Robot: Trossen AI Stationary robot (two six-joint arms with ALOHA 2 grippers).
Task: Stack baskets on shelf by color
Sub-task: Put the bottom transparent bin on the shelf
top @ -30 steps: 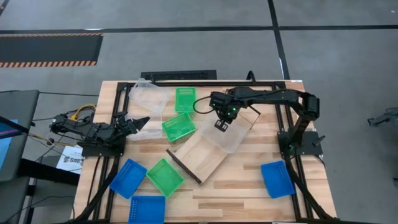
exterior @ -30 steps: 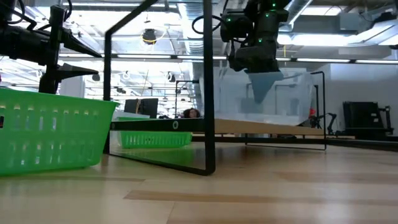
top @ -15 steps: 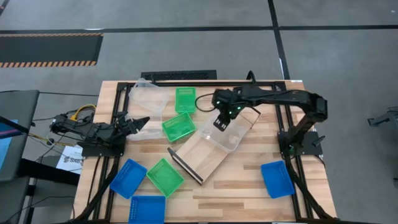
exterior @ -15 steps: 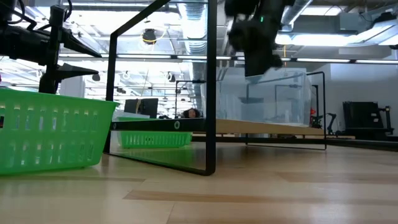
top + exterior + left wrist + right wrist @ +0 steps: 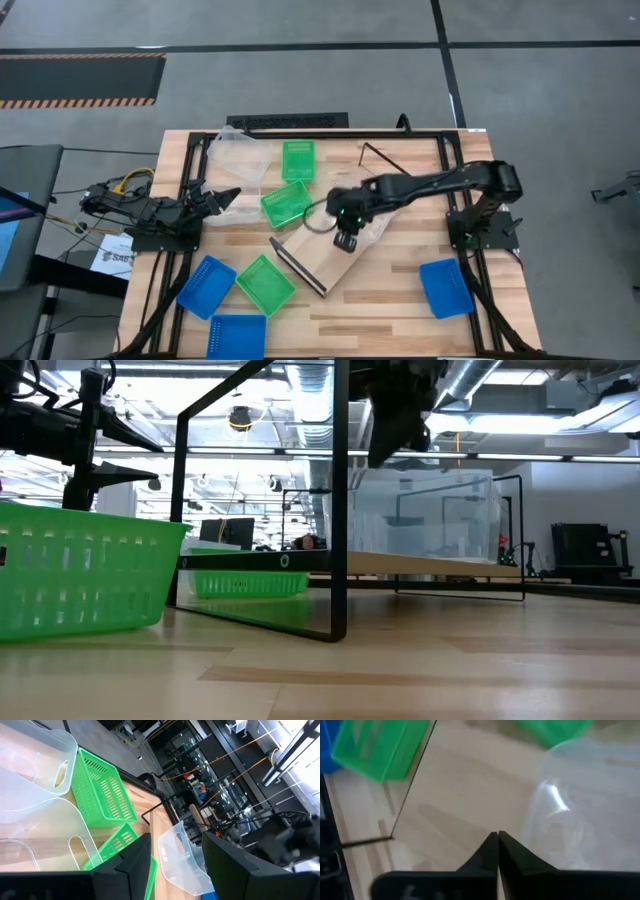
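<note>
baskets: shallow perforated plastic trays; three green ones, one upright-long green basket (image 5: pixel 297 159) near the table's far edge, one tilted green basket (image 5: pixel 286 203) just beside it, one green basket (image 5: pixel 264 284) nearer the front; two blue baskets (image 5: pixel 207 285) (image 5: pixel 237 335) at the front left, one blue basket (image 5: pixel 445 287) at the front right; clear baskets (image 5: pixel 238 157) at the far left.
shelf: light-wood board (image 5: pixel 325 240) lying diagonally mid-table, black frame (image 5: pixel 297 265) at its near end; a clear basket (image 5: pixel 375 222) sits on its far part.
high view only: all basket positions and both arms.
low view only: shelf frame (image 5: pixel 340 510) seen side-on as a tall black rectangle, the clear basket (image 5: pixel 430 520) standing on the board, a green basket wall (image 5: pixel 85 575) close by.
right wrist view: wood of the shelf (image 5: pixel 465 795) below, clear basket rim (image 5: pixel 580 805) beside the fingers.
right gripper (image 5: pixel 345 238): arm stretched across from the right, over the shelf's middle, fingers pressed together, holding nothing.
left gripper (image 5: pixel 222 198): waits at the table's left edge, fingers partly spread, by the clear baskets.
</note>
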